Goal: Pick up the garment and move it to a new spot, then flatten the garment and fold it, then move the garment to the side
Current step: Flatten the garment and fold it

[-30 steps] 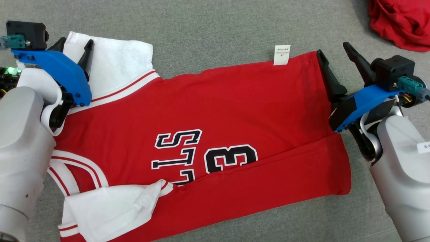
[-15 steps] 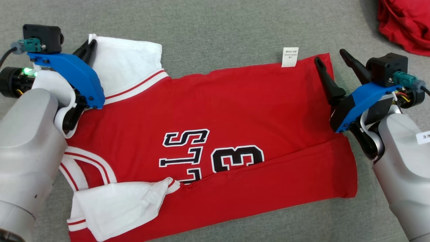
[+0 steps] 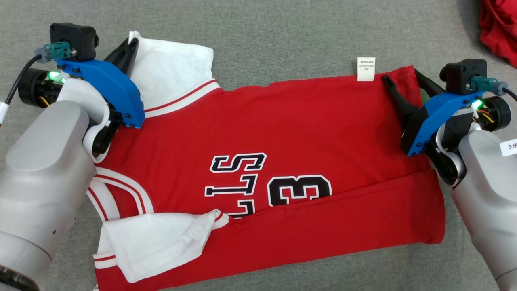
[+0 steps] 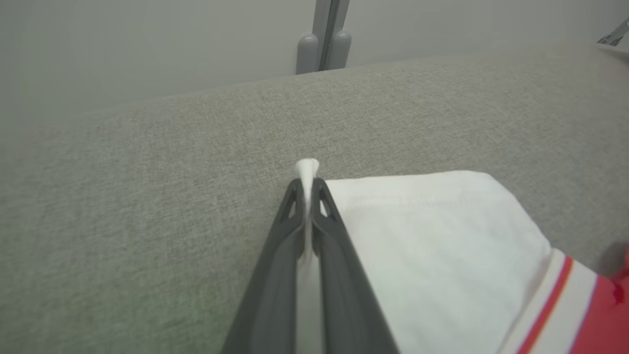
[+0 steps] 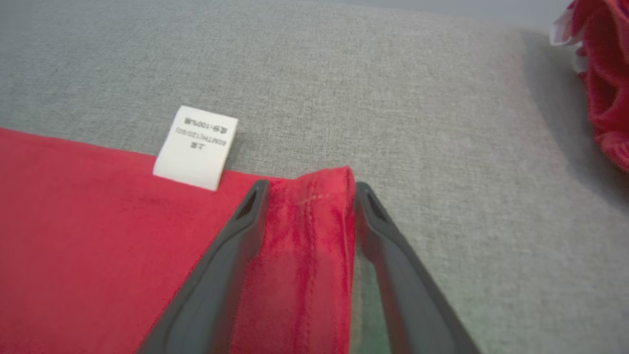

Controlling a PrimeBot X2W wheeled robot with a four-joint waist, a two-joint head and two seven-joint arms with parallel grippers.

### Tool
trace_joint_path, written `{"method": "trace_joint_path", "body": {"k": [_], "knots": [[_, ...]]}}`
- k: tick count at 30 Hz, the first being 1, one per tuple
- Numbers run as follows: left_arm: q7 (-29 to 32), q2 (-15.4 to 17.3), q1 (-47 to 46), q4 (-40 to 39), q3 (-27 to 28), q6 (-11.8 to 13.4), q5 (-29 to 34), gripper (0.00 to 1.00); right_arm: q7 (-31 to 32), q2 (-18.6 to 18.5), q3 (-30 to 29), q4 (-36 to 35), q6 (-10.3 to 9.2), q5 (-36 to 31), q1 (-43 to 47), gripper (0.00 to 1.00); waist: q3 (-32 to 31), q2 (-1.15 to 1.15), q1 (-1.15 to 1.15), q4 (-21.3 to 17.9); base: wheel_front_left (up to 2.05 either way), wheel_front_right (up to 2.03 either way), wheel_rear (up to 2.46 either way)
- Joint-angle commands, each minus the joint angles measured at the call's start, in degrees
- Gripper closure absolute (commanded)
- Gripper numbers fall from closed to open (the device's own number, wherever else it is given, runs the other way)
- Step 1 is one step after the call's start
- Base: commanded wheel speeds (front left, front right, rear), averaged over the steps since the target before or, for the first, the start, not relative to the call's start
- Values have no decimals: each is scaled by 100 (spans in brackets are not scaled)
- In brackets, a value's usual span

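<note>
The garment (image 3: 282, 133) is a red jersey with white sleeves, black numbers and a white care label (image 3: 366, 68), spread on the grey cloth surface with its near edge folded over. My left gripper (image 3: 130, 42) is shut on the far corner of the white sleeve (image 3: 173, 68). In the left wrist view a tuft of white sleeve (image 4: 432, 231) pokes out past the gripper (image 4: 306, 184). My right gripper (image 3: 400, 75) stands open astride the jersey's far right hem corner. In the right wrist view the red hem sits between the gripper's (image 5: 311, 187) spread fingers, beside the label (image 5: 196, 146).
A second, crumpled red cloth (image 3: 501, 28) lies at the far right corner, also in the right wrist view (image 5: 602, 83). Bare grey surface (image 3: 262, 36) stretches beyond the jersey. A grey post (image 4: 324, 44) stands past the surface's far edge.
My left gripper closed on the white sleeve corner. The right gripper slid onto the hem corner, which now sits between its fingers. The head camera shifted, so the whole picture moved right.
</note>
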Motion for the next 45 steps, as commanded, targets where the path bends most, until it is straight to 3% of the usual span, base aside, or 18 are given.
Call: {"method": "trace_joint_path", "body": {"k": [1,11,23,45], "knots": [[-81,3,-141,-25,-55,-3,-42,100,-38,-26,29,97,1,85,-83,100,-4,0,-1,26,0,0,0],[-730,4,28,-251,-262,-2,-283,100,-604,-100,-12,508,1,44,-158,100,-269,0,-1,163,0,0,0],[-1277,285,882,-1439,-190,14,-394,100,-1400,-142,-16,787,1,75,294,100,-756,0,-1,377,0,0,0],[-1309,913,3305,-4207,470,741,-96,100,-1747,-221,-238,919,1,-75,940,100,-1182,0,-1,737,0,0,0]]}}
